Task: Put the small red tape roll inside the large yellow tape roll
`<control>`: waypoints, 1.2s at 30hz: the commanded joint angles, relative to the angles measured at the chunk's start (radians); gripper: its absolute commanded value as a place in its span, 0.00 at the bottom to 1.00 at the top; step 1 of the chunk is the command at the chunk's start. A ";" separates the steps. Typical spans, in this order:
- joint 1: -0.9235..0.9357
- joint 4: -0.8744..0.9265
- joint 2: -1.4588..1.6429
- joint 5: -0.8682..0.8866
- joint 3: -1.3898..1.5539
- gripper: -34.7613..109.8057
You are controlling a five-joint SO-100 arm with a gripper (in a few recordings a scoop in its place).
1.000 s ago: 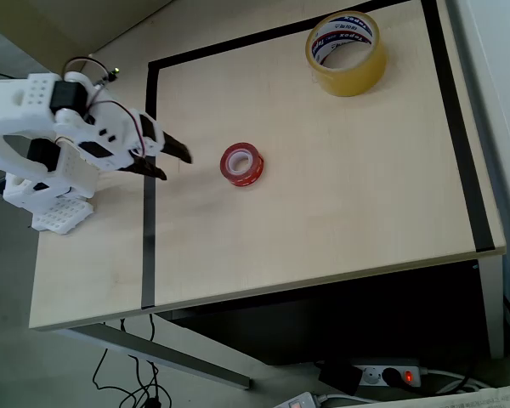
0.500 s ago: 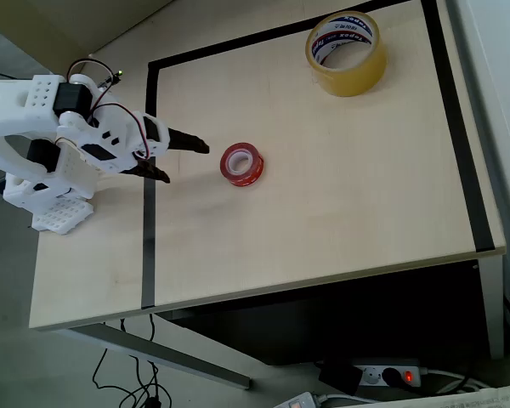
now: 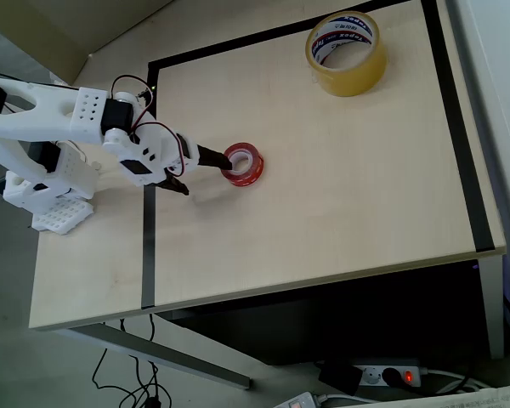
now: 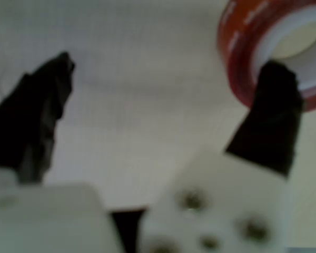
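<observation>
The small red tape roll [image 3: 242, 164] lies flat on the counter [image 3: 340, 195] left of centre in the overhead view, well apart from the large yellow tape roll [image 3: 346, 53], which sits flat near the upper right edge. The pincer [image 3: 201, 172] is released, its jaws spread wide: one dark finger reaches the red roll's left rim, the other hangs lower left, clear of it. In the wrist view one fingertip [image 4: 276, 89] sits over the roll's [image 4: 242, 47] near wall at the upper right of the frame, while the other fingertip [image 4: 39, 100] stands far off at the left.

The roll looks light and stiff, a hard ring with a glossy, likely slippery outer face that would skid if nudged sideways. The surest hold is probably across its wall, one finger inside the white core and one outside.
</observation>
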 commanded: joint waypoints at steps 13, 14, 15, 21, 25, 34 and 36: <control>-0.003 0.087 0.046 -0.028 -0.121 0.49; -0.006 0.097 0.041 -0.028 -0.137 0.49; -0.009 0.097 0.029 -0.028 -0.147 0.49; -0.028 0.069 -0.144 -0.028 -0.187 0.49; -0.028 0.040 -0.183 -0.028 -0.175 0.49; 0.000 0.040 -0.181 -0.005 -0.201 0.24; 0.018 0.040 -0.178 0.000 -0.213 0.24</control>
